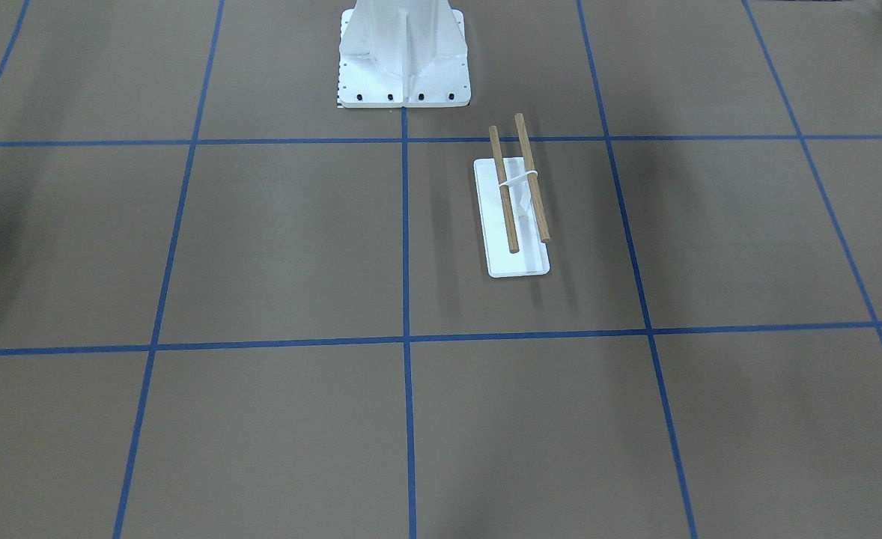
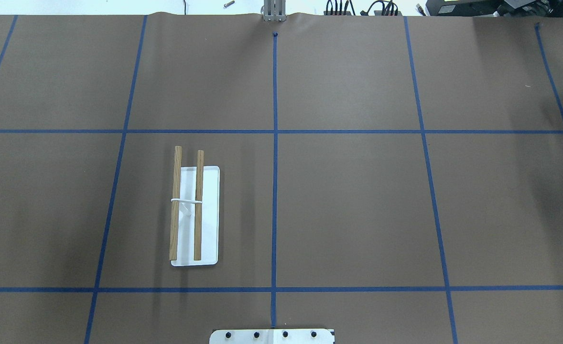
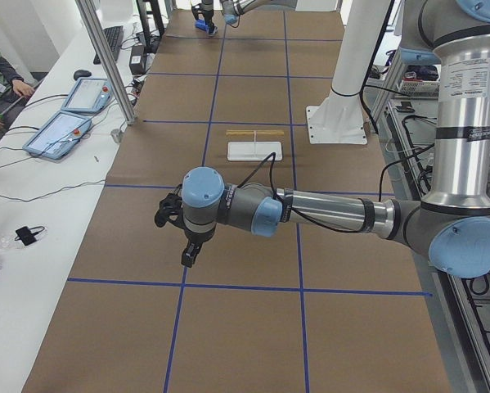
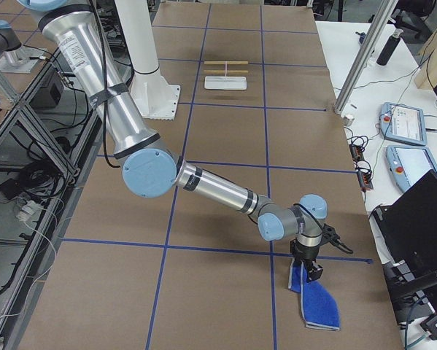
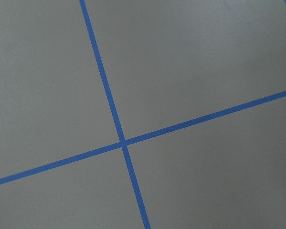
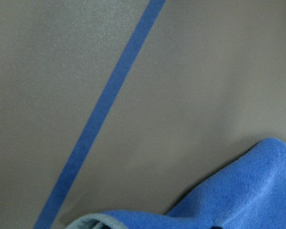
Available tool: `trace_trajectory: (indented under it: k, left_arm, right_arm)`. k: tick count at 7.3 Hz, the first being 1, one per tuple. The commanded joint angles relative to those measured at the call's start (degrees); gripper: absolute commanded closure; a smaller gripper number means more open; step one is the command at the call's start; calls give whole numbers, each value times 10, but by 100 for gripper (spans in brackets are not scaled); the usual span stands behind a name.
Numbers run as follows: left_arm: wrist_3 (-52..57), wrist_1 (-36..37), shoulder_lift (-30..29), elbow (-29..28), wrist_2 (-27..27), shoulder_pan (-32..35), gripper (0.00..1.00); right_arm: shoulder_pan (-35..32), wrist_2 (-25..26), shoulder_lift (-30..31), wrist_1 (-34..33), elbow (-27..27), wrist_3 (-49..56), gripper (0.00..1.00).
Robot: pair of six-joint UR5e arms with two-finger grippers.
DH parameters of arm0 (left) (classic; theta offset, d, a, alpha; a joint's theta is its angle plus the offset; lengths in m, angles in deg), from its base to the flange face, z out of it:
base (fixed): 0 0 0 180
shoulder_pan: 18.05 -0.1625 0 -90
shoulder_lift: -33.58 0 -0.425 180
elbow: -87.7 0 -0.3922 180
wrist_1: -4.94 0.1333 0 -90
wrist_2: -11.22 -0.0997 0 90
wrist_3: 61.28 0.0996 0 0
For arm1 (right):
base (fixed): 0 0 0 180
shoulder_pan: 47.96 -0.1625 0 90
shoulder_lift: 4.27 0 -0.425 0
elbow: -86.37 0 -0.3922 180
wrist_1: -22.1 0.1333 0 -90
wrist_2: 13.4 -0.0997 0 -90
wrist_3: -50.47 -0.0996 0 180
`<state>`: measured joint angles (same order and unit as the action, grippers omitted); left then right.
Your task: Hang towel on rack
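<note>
Out towards the robot's left end of the table, the left gripper hangs over bare brown paper. Its wrist camera sees only crossed blue tape lines. It shows in the left side view alone, so I cannot tell how far its jaws are parted; nothing appears to be in them.

Next comes the rack, standing in the left half of the table. Its two dowels run away from the robot, across the table's width, and both are bare.

Far to the right, well apart from the rack, the right gripper points down at the table's end, right over the towel. The cloth lies flat, with its long axis running from the fingers out toward that end. The end under the fingers may be lifted a little, though the view is too small to be sure, and I cannot tell whether the jaws have closed on it.

The right arm is plainly the nearer one. As I judge it, the towel would then have to travel leftward along the table to reach the dowels. The right wrist view catches only a blue fold and no fingers.
</note>
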<state>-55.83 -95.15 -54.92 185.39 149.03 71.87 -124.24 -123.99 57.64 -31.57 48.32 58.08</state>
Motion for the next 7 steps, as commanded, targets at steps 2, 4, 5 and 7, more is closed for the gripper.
trace_trajectory:
  k: [2,4,5,7]
  left_arm:
    - [0,1,0,1,0,0,2]
    - [0,1,0,1,0,0,2]
    - [0,0,0,2,0,0,2]
    - [-2,1,0,3,2,0,2]
  right_arm:
    - [0,0,-2,-2,0,2,100]
    - [-13,-9,-6,-1,-7,5,100]
    - [-30,-39,-5,-6,-19,8,100]
    - [-73,-122,2,-59,-73,11,100]
